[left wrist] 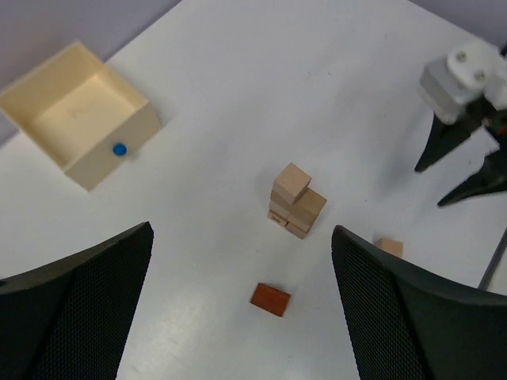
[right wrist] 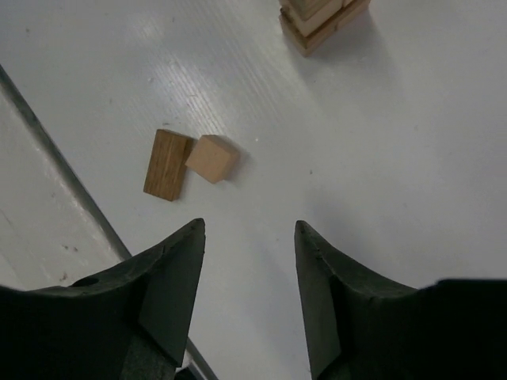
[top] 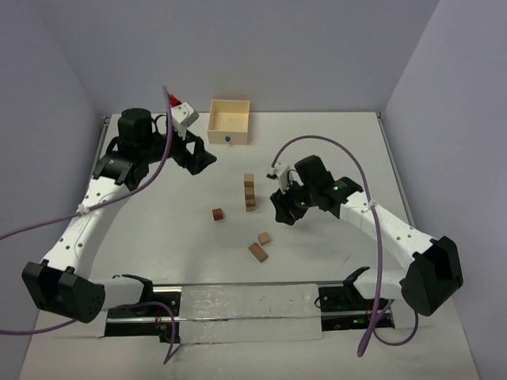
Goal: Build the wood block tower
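Tower (top: 249, 192): worktop (top: 158, 237) centre, several blocks high, upper cubes set off-line.
Loose wood blocks: reddish block (top: 217, 214) at its 8 o'clock; tan cube (top: 264, 237) and brown brick (top: 257, 252) at 6 o'clock.
Left claw (left wrist: 242, 231): spread wide, empty, at 10 o'clock.
Right claw (right wrist: 249, 226): partly spread, empty, near at 3 o'clock.
Risk: a sideways brush from it would likely topple the uneven column.
Pale box (top: 238, 136), 12 o'clock: empty.

Matt wood blocks (right wrist: 212, 158), sheeny white table (right wrist: 396, 158) (finely ribbed), mesh-textured fingers (left wrist: 79, 309).

The right wrist view's top edge cuts off the tower (right wrist: 321, 20) above its base.
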Controlling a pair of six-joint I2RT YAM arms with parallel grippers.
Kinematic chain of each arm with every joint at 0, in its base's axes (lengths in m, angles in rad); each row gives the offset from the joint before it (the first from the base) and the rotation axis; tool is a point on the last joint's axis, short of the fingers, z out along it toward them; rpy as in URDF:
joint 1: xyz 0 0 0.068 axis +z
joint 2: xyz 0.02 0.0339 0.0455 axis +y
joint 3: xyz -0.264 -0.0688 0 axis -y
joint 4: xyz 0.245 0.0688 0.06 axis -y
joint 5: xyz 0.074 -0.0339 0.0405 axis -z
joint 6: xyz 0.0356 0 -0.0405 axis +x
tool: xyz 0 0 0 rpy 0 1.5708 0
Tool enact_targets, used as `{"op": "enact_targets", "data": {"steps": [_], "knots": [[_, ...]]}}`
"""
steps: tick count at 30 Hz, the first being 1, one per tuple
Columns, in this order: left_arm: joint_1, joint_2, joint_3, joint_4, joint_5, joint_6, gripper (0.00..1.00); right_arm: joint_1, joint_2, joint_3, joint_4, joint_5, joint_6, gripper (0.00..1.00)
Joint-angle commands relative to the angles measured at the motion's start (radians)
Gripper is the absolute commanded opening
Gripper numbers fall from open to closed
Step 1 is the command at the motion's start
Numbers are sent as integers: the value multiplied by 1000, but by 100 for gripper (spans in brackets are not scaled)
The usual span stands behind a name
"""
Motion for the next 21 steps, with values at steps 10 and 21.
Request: {"op": "enact_targets", "data": {"steps": [10, 21], "knots": [[115, -227, -189, 53, -430, -396, 99, 221, -96, -112, 299, 444, 346, 2], [124, -371, -286, 14, -509, -414, 99, 173, -47, -41, 134, 540, 552, 0]]}}
